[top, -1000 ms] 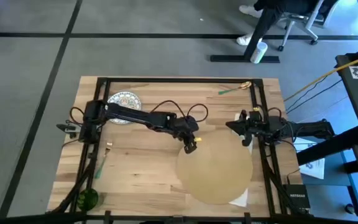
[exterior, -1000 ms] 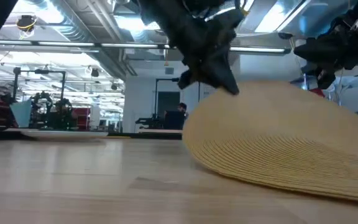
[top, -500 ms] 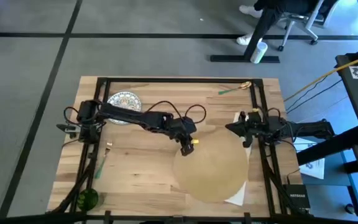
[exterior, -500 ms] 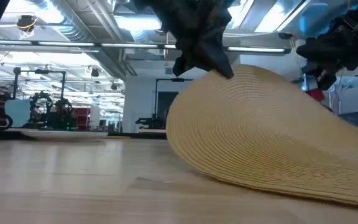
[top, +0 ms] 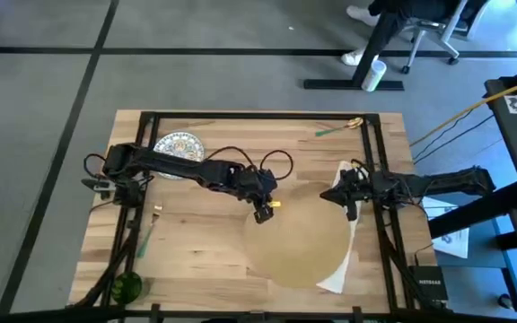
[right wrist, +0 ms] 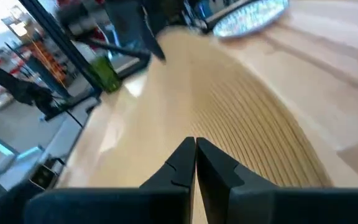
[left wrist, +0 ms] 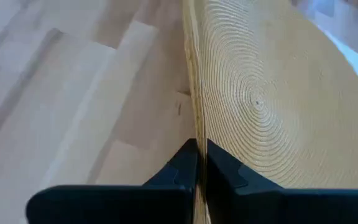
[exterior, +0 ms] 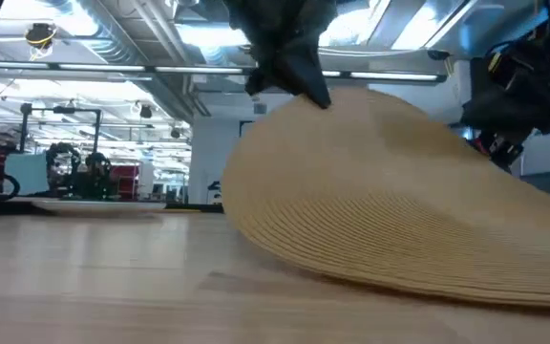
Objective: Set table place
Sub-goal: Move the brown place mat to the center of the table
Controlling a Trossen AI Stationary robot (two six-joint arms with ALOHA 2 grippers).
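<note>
The round tan placemat (top: 299, 242) lies right of centre on the wooden table (top: 196, 251). Its far-left rim is raised and the rest slopes down to the table, as the low view shows of the placemat (exterior: 390, 210). My left gripper (top: 260, 213) is shut on that raised rim. My right gripper (top: 346, 201) stands shut at the mat's far-right rim. In the right wrist view, its shut fingers (right wrist: 194, 149) point along the mat (right wrist: 253, 124). My left gripper pinches the placemat's far-left rim (left wrist: 194, 124) between its two fingers, a single layer held edge-on. The fingers come slanting down from the table's left. The held rim is lifted clear, while the mat's near and right parts rest on the table. My right gripper is shut right by the mat's far-right rim (top: 341, 190); I cannot tell whether it touches.
A white napkin (top: 335, 280) sticks out from under the mat's near-right edge. A patterned plate (top: 179, 144) sits at the far left and a green glass (top: 126, 285) at the near left corner. Utensils lie at the far right (top: 335, 128) and left (top: 142, 240).
My left gripper has gone toward the table's left edge with the mat's rim. The whole mat has slid left with it and uncovered more of the napkin. My right gripper has come toward the mat's far-right rim.
</note>
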